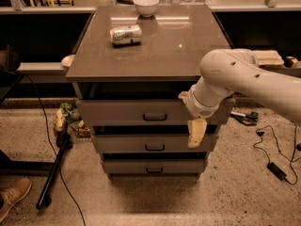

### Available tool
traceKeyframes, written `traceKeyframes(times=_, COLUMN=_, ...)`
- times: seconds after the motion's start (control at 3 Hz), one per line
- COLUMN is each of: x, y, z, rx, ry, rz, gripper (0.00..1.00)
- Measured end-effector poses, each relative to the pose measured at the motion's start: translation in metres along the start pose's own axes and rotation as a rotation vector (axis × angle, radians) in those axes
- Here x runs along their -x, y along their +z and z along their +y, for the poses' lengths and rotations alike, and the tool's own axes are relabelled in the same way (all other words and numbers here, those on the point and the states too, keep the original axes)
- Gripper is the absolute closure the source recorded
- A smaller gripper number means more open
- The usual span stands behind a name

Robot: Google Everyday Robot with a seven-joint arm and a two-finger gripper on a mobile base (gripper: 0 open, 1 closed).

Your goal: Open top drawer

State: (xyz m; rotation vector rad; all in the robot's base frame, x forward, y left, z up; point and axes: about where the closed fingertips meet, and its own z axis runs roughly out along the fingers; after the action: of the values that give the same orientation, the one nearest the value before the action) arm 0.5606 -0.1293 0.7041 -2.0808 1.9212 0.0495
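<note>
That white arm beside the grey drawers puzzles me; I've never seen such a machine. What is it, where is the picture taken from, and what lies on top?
It is a robot's one arm, ending in a pale gripper that hangs before the drawer fronts, right of the dark handle on the top drawer, not touching it. It carries nothing visible. The single camera looks down at the cabinet from the front. On the cabinet top lie a can on its side and, farther back, a white bowl.

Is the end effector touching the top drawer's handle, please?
Apart: the camera view shows the end effector right of the handle, drawer front between.
</note>
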Motion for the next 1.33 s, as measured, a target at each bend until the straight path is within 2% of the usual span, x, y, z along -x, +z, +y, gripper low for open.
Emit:
traceKeyframes(times=0.67, x=-0.003, y=0.036, z=-0.047, rx=-0.009, ry=-0.074, rz=0.002, gripper=0.0)
traceKeyframes(times=1.0, x=-0.006, y=0.052, z=-0.062, rx=0.02, ry=-0.073, rz=0.019, gripper=0.0)
traceKeyframes(times=1.33, x=-0.007, y=0.069, z=-0.065, rx=0.067, ry=-0.06, rz=0.025, gripper=0.0)
